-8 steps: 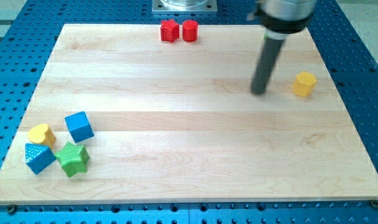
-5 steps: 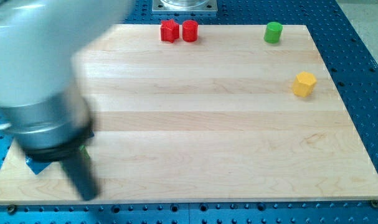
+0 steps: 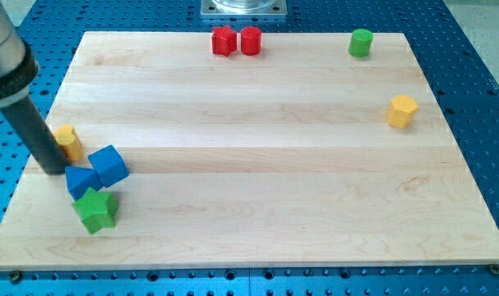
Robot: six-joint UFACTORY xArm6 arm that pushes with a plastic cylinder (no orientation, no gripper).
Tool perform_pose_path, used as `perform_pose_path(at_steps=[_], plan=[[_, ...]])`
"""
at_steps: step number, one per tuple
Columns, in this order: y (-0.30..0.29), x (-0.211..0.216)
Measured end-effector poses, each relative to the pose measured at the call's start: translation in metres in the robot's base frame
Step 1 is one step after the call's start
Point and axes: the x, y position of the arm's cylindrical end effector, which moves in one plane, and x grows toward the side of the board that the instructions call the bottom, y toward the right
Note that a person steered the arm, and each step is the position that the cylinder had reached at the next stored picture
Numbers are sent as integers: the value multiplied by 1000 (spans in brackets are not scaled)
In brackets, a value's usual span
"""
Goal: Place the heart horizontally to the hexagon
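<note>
The yellow heart (image 3: 68, 141) lies near the board's left edge, partly hidden by my rod. My tip (image 3: 53, 168) rests on the board just left of and below the heart, touching it or nearly so. The yellow hexagon (image 3: 402, 110) sits far off at the view's right, slightly higher than the heart. Just right of my tip lie two blue blocks, one (image 3: 110, 165) a cube and one (image 3: 82, 181) partly under it, with a green star (image 3: 96, 210) below them.
Two red blocks (image 3: 224, 40) (image 3: 250, 40) sit side by side at the top middle edge. A green cylinder (image 3: 361, 42) stands at the top right. The wooden board (image 3: 257, 189) lies on a blue perforated table.
My rod has swept from the right side to the bottom left and now up along the left edge. The heart has moved up; the blue block beside the blue cube has shifted right.
</note>
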Motion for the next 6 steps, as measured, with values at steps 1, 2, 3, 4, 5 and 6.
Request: perform_pose_path(at_steps=[1, 2, 3, 4, 5, 6], plan=[[-44, -22], [13, -29], [134, -35], [32, -42], [-7, -67], [114, -79]])
